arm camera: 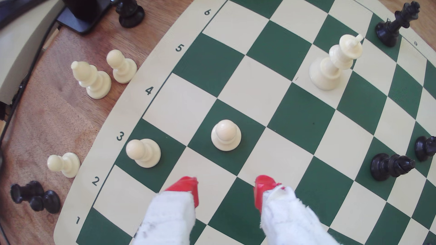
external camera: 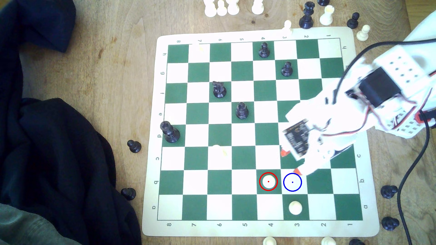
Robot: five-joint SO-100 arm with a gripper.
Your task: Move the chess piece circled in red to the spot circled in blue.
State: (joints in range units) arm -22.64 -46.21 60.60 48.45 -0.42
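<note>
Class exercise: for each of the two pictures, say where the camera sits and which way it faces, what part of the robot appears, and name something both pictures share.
Exterior view: above the table, looking straight down on the chessboard; the white arm reaches in from this view's right.
Wrist view: on the arm, looking forward and down across the board; the gripper, with red-tipped jaws standing apart, shows in front.
Shared: the white pawn ringed in red, its neighbour pawn, and the gripper.
</note>
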